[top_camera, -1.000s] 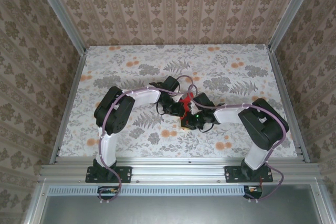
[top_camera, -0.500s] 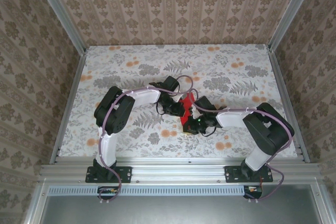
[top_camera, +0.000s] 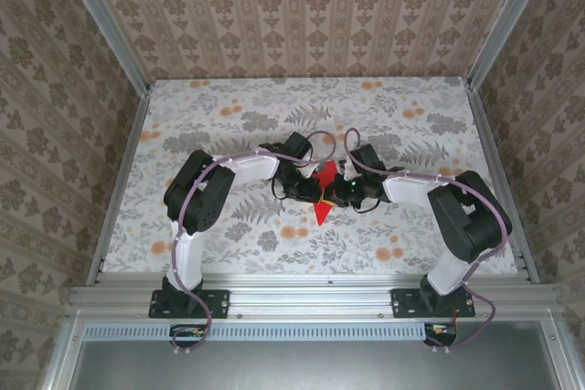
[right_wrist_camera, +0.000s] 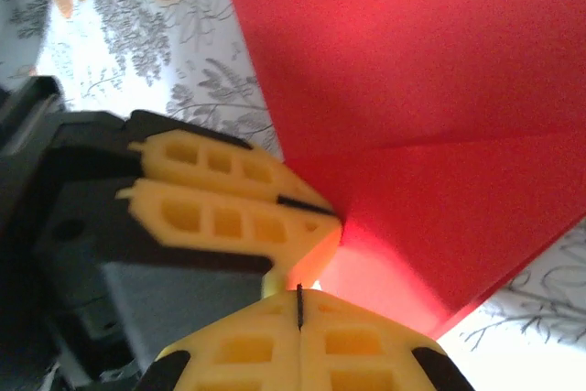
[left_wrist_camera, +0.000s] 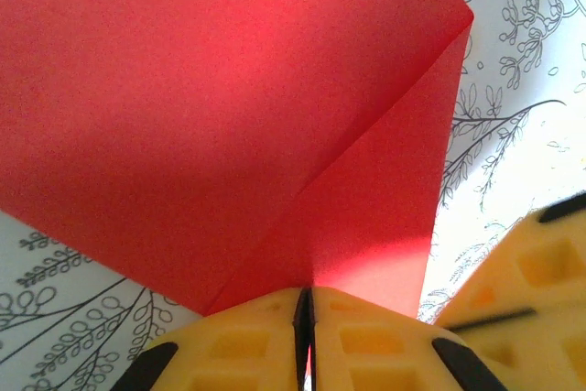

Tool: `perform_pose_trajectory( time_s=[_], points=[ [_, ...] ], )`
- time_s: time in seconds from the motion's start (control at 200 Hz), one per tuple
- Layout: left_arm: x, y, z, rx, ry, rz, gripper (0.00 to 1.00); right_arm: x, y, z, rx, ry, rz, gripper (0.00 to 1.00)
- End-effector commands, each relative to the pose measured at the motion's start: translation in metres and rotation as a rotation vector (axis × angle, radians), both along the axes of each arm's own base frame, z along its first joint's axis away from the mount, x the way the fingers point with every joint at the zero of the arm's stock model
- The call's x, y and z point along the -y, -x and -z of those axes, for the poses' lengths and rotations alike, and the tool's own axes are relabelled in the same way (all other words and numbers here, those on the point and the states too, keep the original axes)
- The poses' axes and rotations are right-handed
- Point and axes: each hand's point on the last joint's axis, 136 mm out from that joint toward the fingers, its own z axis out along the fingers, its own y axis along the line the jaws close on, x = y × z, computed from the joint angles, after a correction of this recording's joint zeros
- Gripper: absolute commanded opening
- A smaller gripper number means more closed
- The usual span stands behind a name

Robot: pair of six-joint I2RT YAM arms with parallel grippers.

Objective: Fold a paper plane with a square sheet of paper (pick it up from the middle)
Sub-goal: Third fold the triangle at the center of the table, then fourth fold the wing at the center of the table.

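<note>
Creased red paper point(left_wrist_camera: 229, 107) is lying on the middle of the table point(top_camera: 228, 125). It is being pressed down by the left gripper point(left_wrist_camera: 304, 298) as the closed right gripper point(right_wrist_camera: 299, 292) moves just beside it, likely so the fold is being creased.

Bright red paper point(top_camera: 321, 205) at mid-table, plain and unmarked, partly folded: a crisp diagonal crease, one flap layered over another, and a pointed corner aimed toward six o'clock.
</note>
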Motion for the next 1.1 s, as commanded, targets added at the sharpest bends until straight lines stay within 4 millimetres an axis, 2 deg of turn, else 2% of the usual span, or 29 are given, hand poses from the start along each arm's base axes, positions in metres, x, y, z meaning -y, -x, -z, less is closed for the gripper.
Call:
perform_pose_trajectory(
  time_s=[0.0,0.2,0.34,0.6,0.725,0.87,1.01,1.095],
  points=[
    [-0.045,0.016,0.052,-0.071,-0.218,-0.008,0.12,0.002,-0.002,0.015,-0.032,0.029,-0.006,0.04],
    [-0.046,0.016,0.052,-0.072,-0.221,-0.006,0.13,0.02,0.007,0.036,-0.062,0.103,-0.005,0.04],
    [-0.048,0.016,0.053,-0.076,-0.227,-0.007,0.12,0.035,0.014,0.044,-0.077,0.133,0.011,0.04],
    [-0.048,0.016,0.053,-0.074,-0.226,-0.004,0.12,0.055,0.026,0.035,-0.064,0.17,0.025,0.04],
    [-0.046,0.016,0.052,-0.073,-0.221,-0.002,0.13,0.055,0.012,0.018,-0.017,0.138,0.047,0.04],
    [-0.046,0.016,0.05,-0.071,-0.22,0.0,0.13,0.037,-0.015,-0.004,0.033,0.056,0.047,0.04],
    [-0.046,0.016,0.049,-0.067,-0.218,-0.001,0.12,0.029,-0.035,-0.005,0.042,0.051,0.044,0.05],
    [-0.047,0.017,0.049,-0.068,-0.219,-0.002,0.12,0.027,-0.041,0.004,0.024,0.06,0.038,0.05]
  ],
)
